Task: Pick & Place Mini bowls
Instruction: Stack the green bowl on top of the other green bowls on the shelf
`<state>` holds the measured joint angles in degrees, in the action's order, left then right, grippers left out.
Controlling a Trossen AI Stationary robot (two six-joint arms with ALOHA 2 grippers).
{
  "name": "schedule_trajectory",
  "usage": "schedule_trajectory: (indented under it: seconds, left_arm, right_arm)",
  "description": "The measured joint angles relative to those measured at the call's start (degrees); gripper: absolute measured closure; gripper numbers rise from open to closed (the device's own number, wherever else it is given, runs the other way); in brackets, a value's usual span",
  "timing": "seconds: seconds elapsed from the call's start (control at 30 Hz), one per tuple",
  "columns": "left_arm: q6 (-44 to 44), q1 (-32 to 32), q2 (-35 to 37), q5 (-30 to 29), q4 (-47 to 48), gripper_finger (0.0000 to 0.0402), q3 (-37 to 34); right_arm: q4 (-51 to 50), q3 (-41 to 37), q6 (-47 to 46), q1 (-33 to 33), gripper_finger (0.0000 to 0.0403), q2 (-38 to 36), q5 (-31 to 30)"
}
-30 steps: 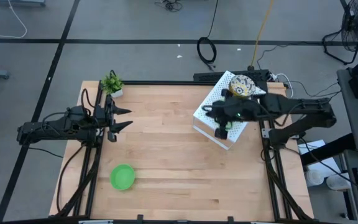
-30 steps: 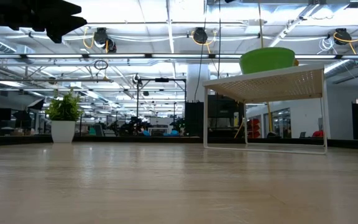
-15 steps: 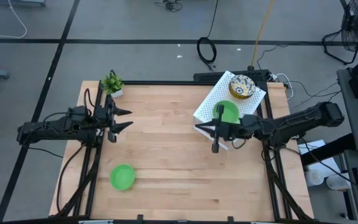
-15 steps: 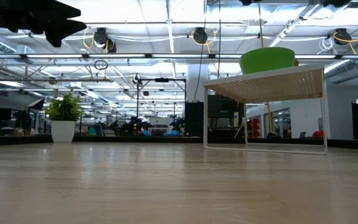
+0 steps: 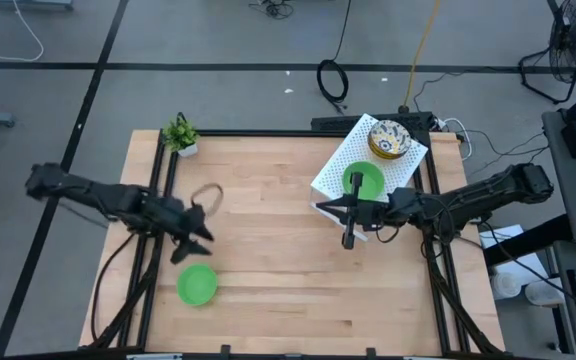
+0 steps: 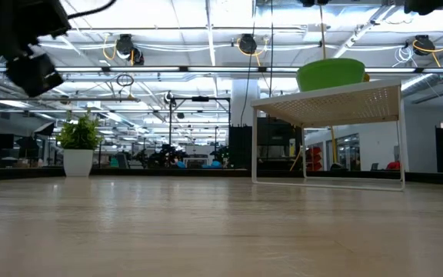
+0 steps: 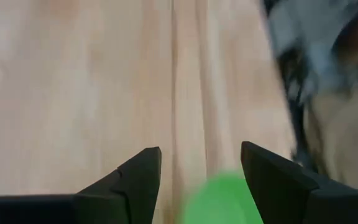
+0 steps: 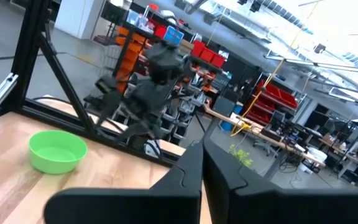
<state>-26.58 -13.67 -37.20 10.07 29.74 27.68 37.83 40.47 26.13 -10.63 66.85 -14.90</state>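
I have the left claw [image 5: 190,247] out over the wooden table [image 5: 278,270], its two fingers [image 7: 143,180] spread apart with bare wood between them. It holds nothing and touches nothing. Just ahead of its tips, slightly toward the near edge of the table, sits a plain green bowl [image 5: 197,285]; in the left wrist view that bowl [image 7: 224,200] shows as a green blur right under the gap, closer to one finger than the other. From the low camera I only catch the dark bulk of this arm [image 6: 23,46] hanging high on the left side.

My right claw [image 5: 347,236] is pressed fully closed, fingers [image 8: 194,171] together, with nothing in them. It hangs off the front corner of the white perforated rack [image 5: 340,172]. Just behind that claw, on the rack's top, rests a second green bowl [image 5: 364,182], and farther back on the same rack is a cream bowl with a blue and yellow pattern [image 5: 389,139]. Neither is touched by the claw. The right wrist view looks across the table to the first green bowl [image 8: 57,151] well away from it, with the left arm [image 8: 149,93] above.

A small potted plant [image 5: 180,135] stands at the far left corner, well behind the left claw.
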Motion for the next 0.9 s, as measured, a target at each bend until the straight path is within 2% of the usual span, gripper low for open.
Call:
schedule_trajectory:
  seconds: [0.23,0.43,0.7,0.9]
  left_arm:
    - [-12.97,-10.91,-13.65,0.11,11.73,0.0179,2.90]
    - [-20.38,-18.09,-20.53,0.92,11.93,0.0179,2.90]
    - [-31.48,-22.60,-26.30,0.55,17.45,0.0179,2.90]
    - [-46.53,-23.10,-28.47,1.56,25.56,0.0179,2.90]
  right_arm:
    - [-0.53,0.00,-1.60,0.00,0.0403,0.00,-0.01]
    - [-0.97,0.00,-1.64,0.00,0.0403,0.00,-0.02]
    - [-1.26,0.00,-1.64,0.00,0.0403,0.00,-0.02]
    - [-1.23,0.00,-2.82,0.00,0.0403,0.00,-0.02]
